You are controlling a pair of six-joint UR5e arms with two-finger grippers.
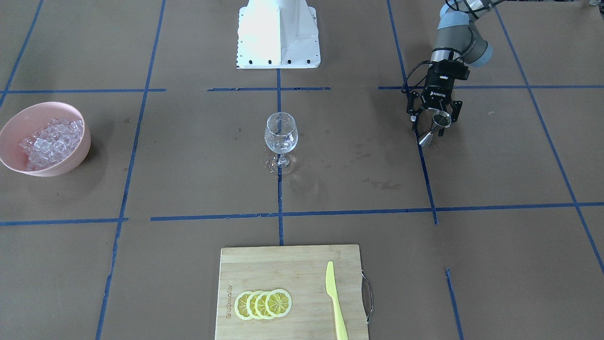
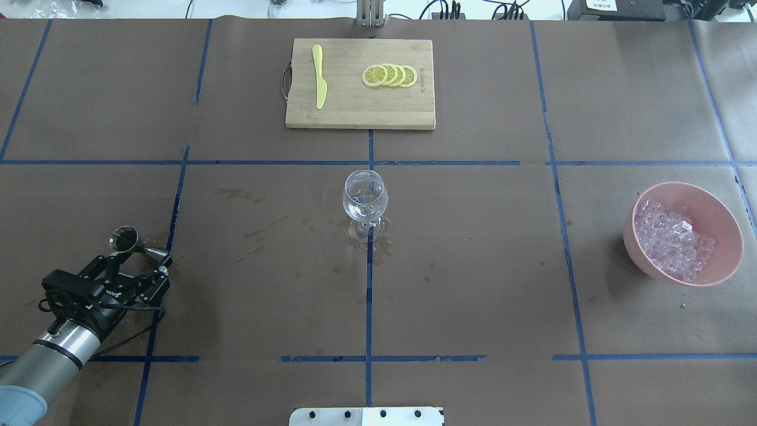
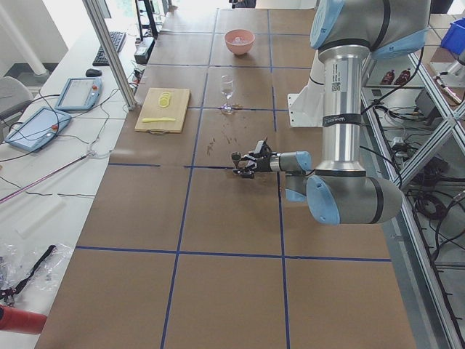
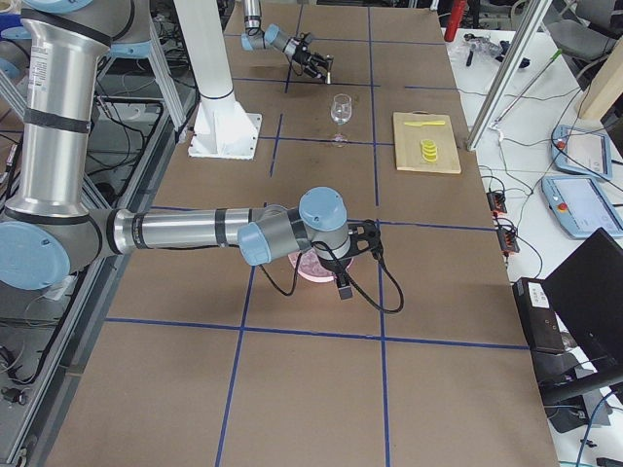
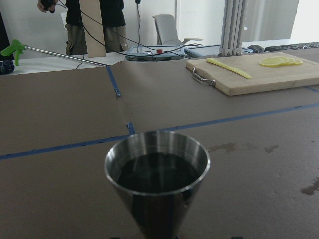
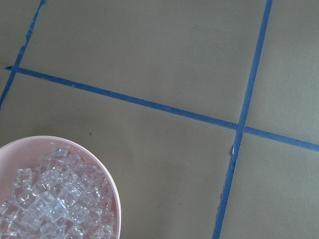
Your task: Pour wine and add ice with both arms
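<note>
left gripper [image 2: 142, 256]: mine. closing round the waist of a steel jigger [image 2: 124, 238], a finger on either side. it's upright, low over the table at the near left.
wine [image 5: 155, 174]: my wrist cam shows a dark, flat surface inside the jigger's top cup. reads as liquid, close to the rim. it's thin and clear, so hard to be sure.
wine glass [image 2: 365, 200]: centre of the table, upright, well apart from the jigger and off to its right. wet marks on the paper round its foot. can't tell if anything is inside it.
right gripper [image 4: 343, 284]: only shows in the side view, hanging over the pink bowl [image 1: 71, 160]. its fingers are wide apart and it has nothing.
ice [image 2: 674, 242]: heap of clear cubes in that bowl, right side of the table, well apart from the glass.
step: my read is the wine pour. jigger not yet gripped or carried over.
next move: grip the jigger, then carry it right to the glass, keeping it level. get the cup's lip over the glass mouth, then roll the wrist slowly.
risk: full cup, narrow mouth. a fast tilt would likely slop onto the paper.
</note>
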